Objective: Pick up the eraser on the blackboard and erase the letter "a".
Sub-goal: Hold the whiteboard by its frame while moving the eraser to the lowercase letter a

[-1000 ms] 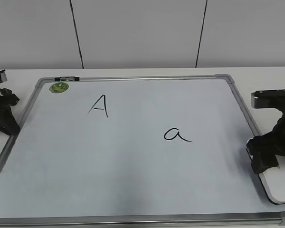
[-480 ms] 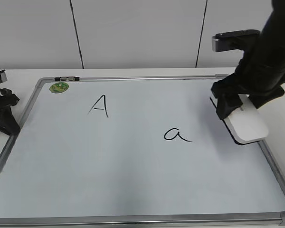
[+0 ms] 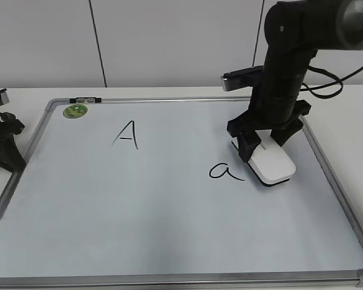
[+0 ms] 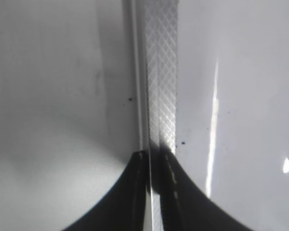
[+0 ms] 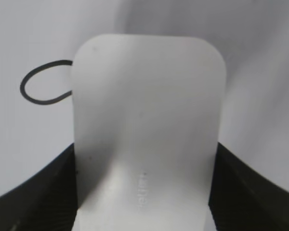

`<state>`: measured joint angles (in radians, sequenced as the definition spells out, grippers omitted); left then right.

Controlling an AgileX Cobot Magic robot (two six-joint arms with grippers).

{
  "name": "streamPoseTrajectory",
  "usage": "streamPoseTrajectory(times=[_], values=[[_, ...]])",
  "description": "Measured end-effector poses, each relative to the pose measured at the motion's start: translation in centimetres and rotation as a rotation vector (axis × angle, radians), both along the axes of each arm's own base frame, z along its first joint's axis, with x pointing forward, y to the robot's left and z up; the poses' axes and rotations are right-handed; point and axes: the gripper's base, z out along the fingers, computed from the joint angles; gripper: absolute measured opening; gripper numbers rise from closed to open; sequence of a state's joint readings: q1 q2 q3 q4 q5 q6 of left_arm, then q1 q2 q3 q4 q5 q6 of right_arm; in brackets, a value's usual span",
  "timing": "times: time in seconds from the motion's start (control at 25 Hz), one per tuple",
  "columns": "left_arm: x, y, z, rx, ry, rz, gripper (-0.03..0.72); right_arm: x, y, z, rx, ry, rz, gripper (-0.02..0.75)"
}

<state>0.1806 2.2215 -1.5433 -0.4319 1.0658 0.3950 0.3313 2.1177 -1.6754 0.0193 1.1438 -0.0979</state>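
Eraser [image 3: 271, 164]: white flat rounded block, dark underside, faint grey lettering; clamped at near end in right gripper [image 3: 261, 143], far edge overlapping letter "a" [image 3: 225, 172] on blackboard [image 3: 139, 217]; left gripper [image 4: 155, 192] pressed together.

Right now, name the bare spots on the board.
Free: the blackboard's whole front strip, and the left side below the capital A. Crowded: beside the letter "a", where the right gripper holds the eraser.

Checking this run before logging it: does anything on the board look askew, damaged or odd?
Nothing stands out. The eraser sits gripped in the right gripper beside the intact letter "a"; the blackboard looks undamaged.
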Motion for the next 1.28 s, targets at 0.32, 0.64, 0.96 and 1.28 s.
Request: streamPoseTrajectory(times=[0.32,0.64,0.96,1.28], values=[[0.0,0.0,0.0,0.0,0.0,0.0,0.039,1.5,0.7,-3.2,0.008,0.049,0.006,0.537],[0.0,0.0,0.0,0.002,0.0,-0.001,0.043,1.6,1.0,-3.5,0.02,0.068,0.012,0.537],[0.0,0.0,0.0,0.002,0.0,-0.001,0.044,0.3,4.4,-3.7,0.015,0.072,0.114,0.537],[0.0,0.0,0.0,0.004,0.001,-0.003,0.044,-2.2,9.4,-3.7,0.002,0.085,0.255,0.537]])
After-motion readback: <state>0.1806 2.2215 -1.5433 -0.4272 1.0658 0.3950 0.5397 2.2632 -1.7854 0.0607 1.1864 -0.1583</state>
